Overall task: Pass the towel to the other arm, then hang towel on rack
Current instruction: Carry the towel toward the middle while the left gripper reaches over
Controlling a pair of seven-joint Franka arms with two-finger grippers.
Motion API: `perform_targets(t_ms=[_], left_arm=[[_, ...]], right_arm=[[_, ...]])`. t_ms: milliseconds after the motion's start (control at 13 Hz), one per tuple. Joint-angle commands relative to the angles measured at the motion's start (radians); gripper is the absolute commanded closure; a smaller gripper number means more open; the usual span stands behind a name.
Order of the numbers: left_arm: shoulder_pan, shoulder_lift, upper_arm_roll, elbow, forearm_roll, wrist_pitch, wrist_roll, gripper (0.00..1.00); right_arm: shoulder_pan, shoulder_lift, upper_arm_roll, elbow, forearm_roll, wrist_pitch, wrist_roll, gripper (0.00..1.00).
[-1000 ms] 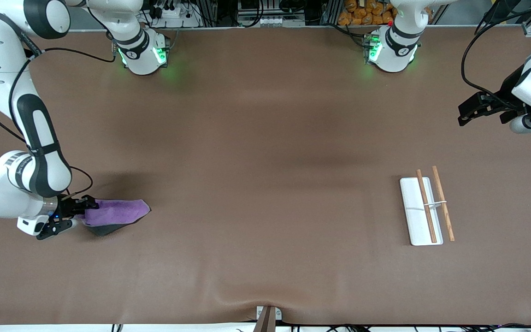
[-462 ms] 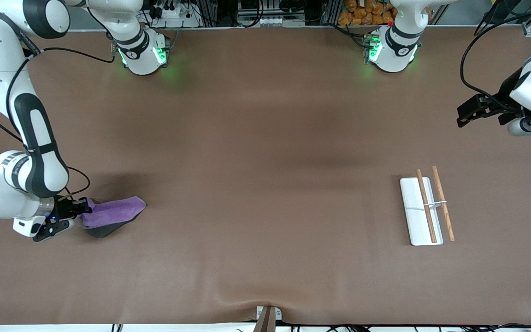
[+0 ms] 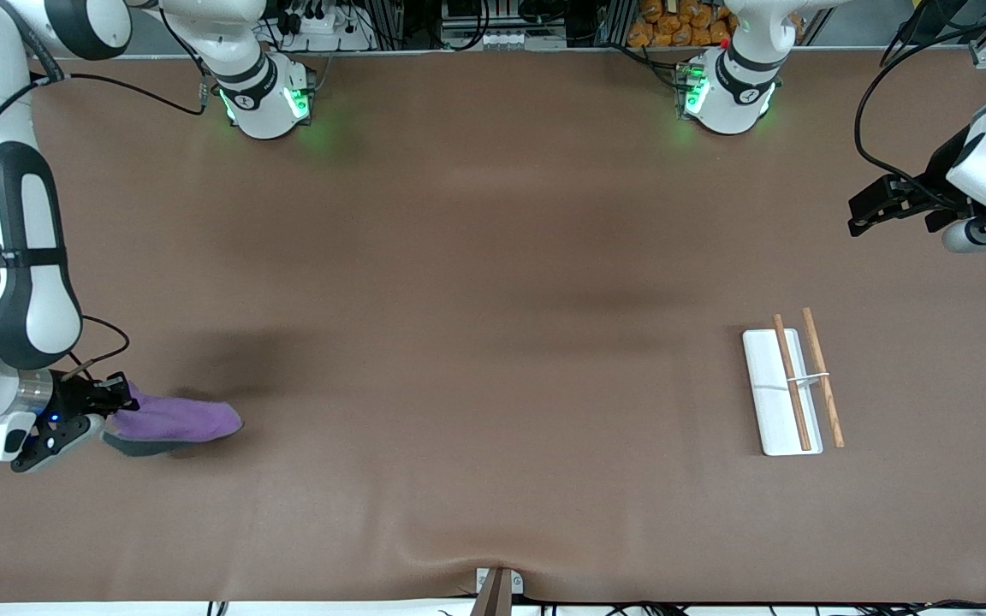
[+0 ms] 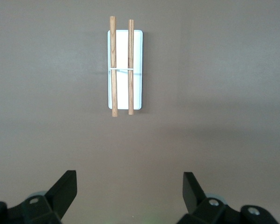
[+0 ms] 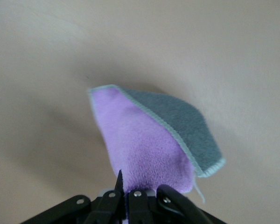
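Pickup under way: your right gripper [image 3: 108,409] clamps the small fuzzy purple towel [image 3: 175,421]; next, carry it to the waiting, wide-open left gripper [image 3: 874,208].

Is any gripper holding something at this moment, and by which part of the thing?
The right gripper is shut on the towel, pinching one bunched edge; the rest hangs free. The left gripper is open and holds nothing.

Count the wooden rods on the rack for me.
2. One wooden rod lies over the rack's white base; the other wooden rod runs beside it, toward the left arm's end of the table.
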Motion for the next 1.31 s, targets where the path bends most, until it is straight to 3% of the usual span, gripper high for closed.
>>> perform_targets(t_ms=[0, 308, 462, 846, 1231], left_arm=[[0.005, 0.005, -0.002, 0.012, -0.010, -0.015, 0.023, 0.00], [0.008, 0.005, -0.002, 0.012, -0.010, -0.015, 0.023, 0.00], [0.005, 0.005, -0.002, 0.014, -0.010, -0.013, 0.021, 0.00], [0.013, 0.041, 0.000, 0.021, -0.018, 0.011, 0.021, 0.00], [0.015, 0.137, 0.001, 0.021, -0.030, 0.115, 0.013, 0.00]], right_arm=[[0.047, -0.008, 0.005, 0.036, -0.020, -0.050, -0.011, 1.00], [0.143, -0.045, 0.019, 0.128, 0.001, -0.203, 0.051, 1.00], [0.148, -0.050, 0.068, 0.146, 0.079, -0.272, 0.085, 1.00], [0.191, -0.085, 0.260, 0.148, 0.090, -0.239, 0.096, 1.00], [0.415, -0.085, 0.277, 0.148, 0.093, -0.135, 0.271, 1.00]])
